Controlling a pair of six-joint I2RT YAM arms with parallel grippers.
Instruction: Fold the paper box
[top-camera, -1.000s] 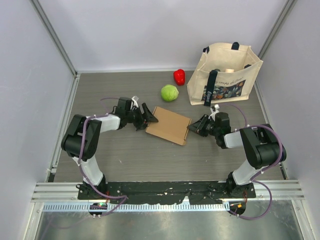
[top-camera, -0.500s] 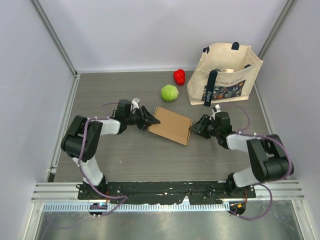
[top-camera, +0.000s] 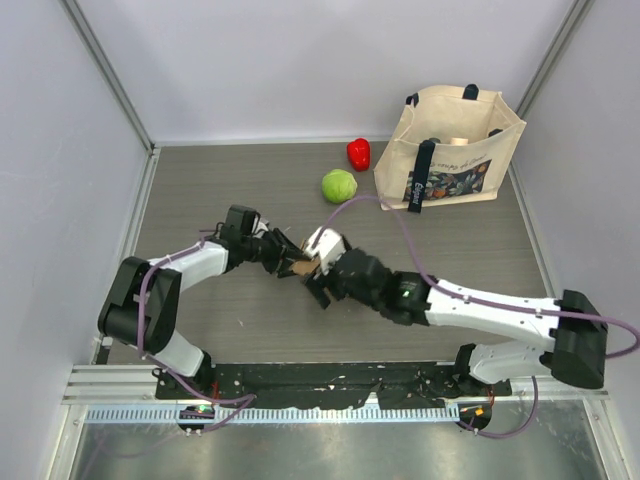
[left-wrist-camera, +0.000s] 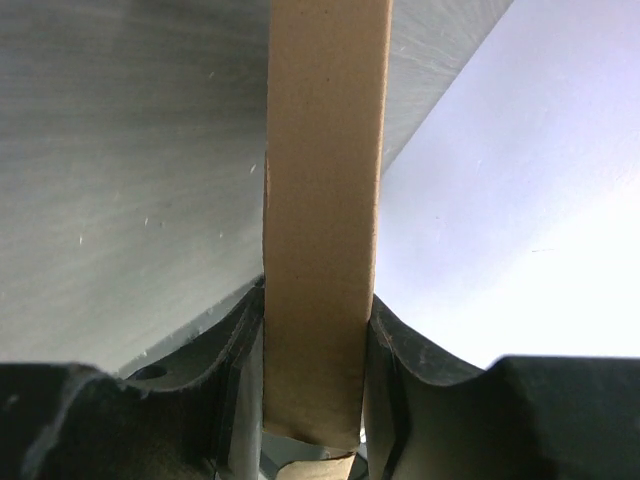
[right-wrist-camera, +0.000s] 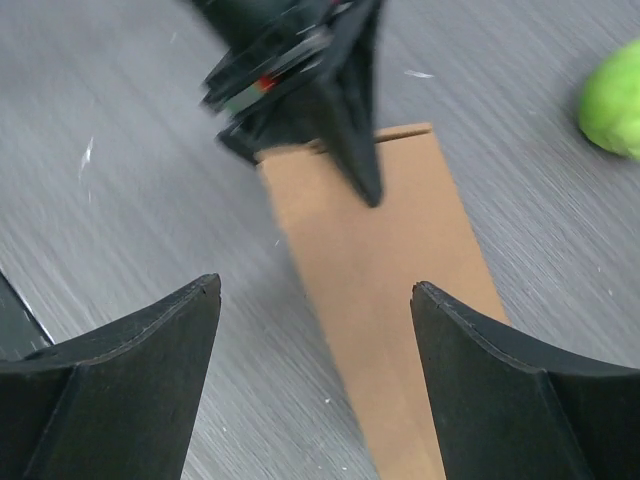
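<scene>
The paper box (right-wrist-camera: 390, 300) is a flat brown cardboard piece held tilted above the grey table. My left gripper (left-wrist-camera: 315, 335) is shut on its left edge, and the cardboard strip (left-wrist-camera: 320, 200) fills the gap between both fingers (left-wrist-camera: 240, 345). In the right wrist view the left gripper (right-wrist-camera: 300, 90) pinches the box's far end. My right gripper (right-wrist-camera: 315, 285) hangs open just above the box, holding nothing. From above, the right arm reaches across and hides most of the box (top-camera: 298, 266); the left gripper (top-camera: 285, 258) and right gripper (top-camera: 312, 278) sit close together.
A green ball-shaped vegetable (top-camera: 339, 185) and a red pepper (top-camera: 358, 153) lie behind the box. A beige tote bag (top-camera: 450, 150) stands at the back right. White walls close in the table on three sides.
The left gripper closed on the box's left edge. The right gripper let go of the right edge, opened wide, and its arm swung left over the box.
</scene>
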